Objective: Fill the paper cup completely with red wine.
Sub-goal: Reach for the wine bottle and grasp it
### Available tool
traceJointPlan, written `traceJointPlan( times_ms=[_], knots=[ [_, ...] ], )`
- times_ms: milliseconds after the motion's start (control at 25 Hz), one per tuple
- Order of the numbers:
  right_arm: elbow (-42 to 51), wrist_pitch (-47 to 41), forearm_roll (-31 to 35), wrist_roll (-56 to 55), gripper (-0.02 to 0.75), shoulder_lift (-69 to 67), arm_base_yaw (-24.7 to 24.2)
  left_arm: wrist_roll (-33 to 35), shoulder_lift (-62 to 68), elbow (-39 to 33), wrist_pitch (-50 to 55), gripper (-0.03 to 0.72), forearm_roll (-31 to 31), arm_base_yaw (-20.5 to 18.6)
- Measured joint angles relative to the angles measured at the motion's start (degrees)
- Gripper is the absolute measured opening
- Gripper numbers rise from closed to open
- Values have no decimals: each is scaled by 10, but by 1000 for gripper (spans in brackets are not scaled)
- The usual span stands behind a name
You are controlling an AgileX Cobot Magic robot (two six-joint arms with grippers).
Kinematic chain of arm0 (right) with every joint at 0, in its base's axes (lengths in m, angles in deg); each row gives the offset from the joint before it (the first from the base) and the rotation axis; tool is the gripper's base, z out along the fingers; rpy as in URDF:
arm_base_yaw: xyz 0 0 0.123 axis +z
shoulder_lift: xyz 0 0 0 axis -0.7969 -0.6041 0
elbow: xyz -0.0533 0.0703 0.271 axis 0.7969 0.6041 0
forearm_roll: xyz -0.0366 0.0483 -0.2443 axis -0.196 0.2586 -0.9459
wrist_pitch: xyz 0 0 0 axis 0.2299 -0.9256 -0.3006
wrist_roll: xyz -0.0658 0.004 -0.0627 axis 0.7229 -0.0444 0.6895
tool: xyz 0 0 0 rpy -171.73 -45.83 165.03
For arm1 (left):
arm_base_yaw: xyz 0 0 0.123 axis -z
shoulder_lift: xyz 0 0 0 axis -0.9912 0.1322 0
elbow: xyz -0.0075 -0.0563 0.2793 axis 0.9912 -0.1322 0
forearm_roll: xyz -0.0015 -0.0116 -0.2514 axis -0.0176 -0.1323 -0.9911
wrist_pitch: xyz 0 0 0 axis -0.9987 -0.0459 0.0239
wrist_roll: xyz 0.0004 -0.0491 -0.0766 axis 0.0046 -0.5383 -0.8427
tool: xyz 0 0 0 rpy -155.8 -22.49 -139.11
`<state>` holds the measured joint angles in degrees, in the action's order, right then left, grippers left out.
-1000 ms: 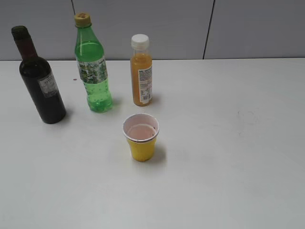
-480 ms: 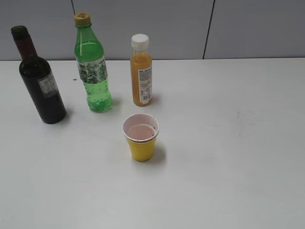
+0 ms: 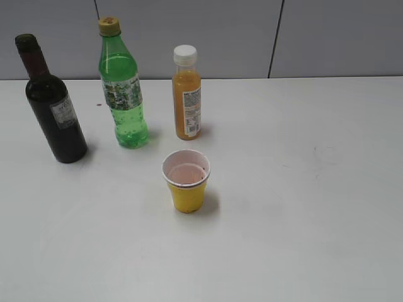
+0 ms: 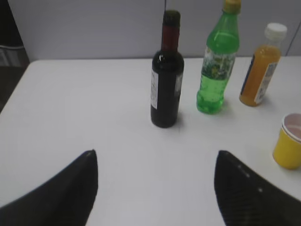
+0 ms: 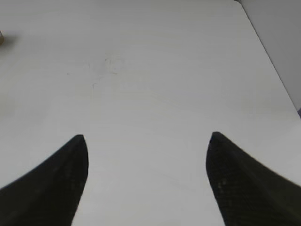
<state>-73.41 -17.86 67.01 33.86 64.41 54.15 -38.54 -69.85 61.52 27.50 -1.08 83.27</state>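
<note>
The yellow paper cup [image 3: 186, 181] with a white rim stands mid-table and is empty; it also shows at the right edge of the left wrist view [image 4: 289, 146]. The dark red wine bottle [image 3: 53, 107] stands upright at the far left, uncapped; it shows in the left wrist view [image 4: 166, 75] too. My left gripper [image 4: 155, 153] is open and empty, well short of the wine bottle. My right gripper [image 5: 146, 136] is open and empty over bare table. Neither gripper shows in the exterior view.
A green plastic bottle [image 3: 122, 88] with a yellow cap and an orange juice bottle [image 3: 187, 95] with a white cap stand behind the cup. The white table [image 3: 302, 207] has faint scuff marks on the right. A grey wall runs behind it.
</note>
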Motion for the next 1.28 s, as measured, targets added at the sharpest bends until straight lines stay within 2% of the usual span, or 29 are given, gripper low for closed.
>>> traceJointPlan(
  times_ms=[320, 680, 1000, 1160, 1280],
  knots=[
    [0, 0, 0, 0, 591, 0, 0, 19, 105, 2, -229, 583, 15, 0],
    [0, 0, 0, -1, 591, 0, 0, 41, 297, 2, -520, 583, 21, 0],
    [0, 0, 0, -1, 591, 0, 0, 42, 464, -1, -698, 583, 24, 1],
    [0, 0, 0, -1, 591, 0, 0, -4, 516, -44, -777, 583, 28, 1],
    [0, 0, 0, -1, 591, 0, 0, -49, 536, -86, -825, 583, 60, 1]
  ],
)
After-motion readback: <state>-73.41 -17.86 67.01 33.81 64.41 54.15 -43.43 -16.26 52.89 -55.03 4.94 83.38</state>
